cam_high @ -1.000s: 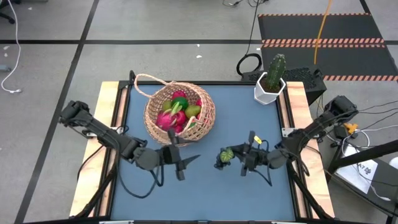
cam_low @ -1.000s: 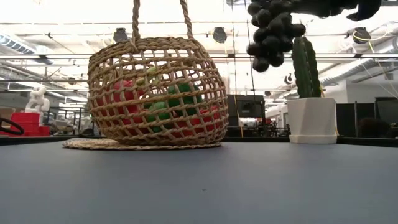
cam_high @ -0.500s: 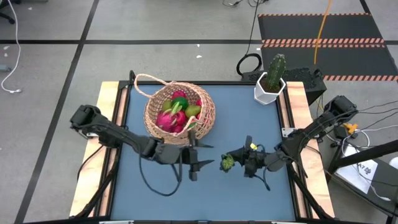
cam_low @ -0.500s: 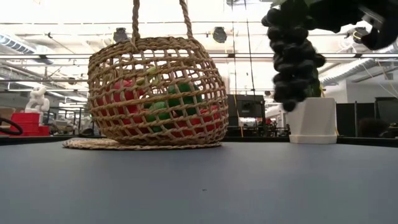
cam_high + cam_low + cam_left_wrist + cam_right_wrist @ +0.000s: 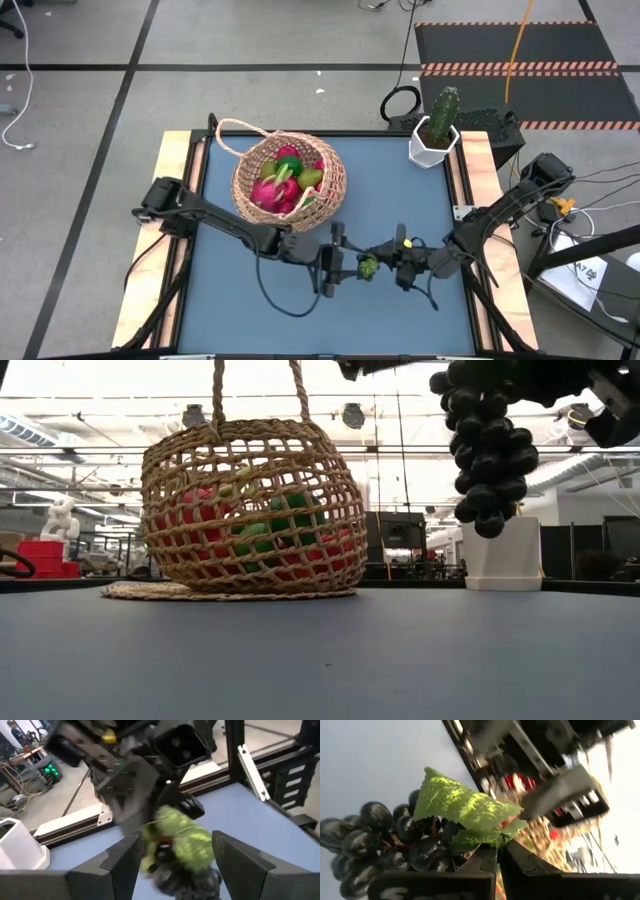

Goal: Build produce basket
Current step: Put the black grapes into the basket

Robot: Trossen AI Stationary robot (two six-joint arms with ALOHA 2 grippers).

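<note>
Passing a dark grape bunch (image 5: 367,266) between two arms above the worktop (image 5: 400,200).
Right gripper (image 5: 385,264), jaws pinched on the leafy stem, held it mid-air at lower centre; left gripper (image 5: 335,270), jaws spread, flanked it, probably to carry it to the fruit-filled basket (image 5: 290,182) at upper left.

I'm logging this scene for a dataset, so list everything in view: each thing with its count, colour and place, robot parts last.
Round woven wicker basket: one, tan, far left part of the table.
Toy fruits in the basket: several, red, pink and green; exact count unclear.
Dark grape bunch with green leaf: one, held above the table between the two hands.
Cactus in white pot: one, green, far right corner.
Blue table mat: one.
Left hand: open, facing the grapes.
Right hand: shut on the grape stem.
</note>
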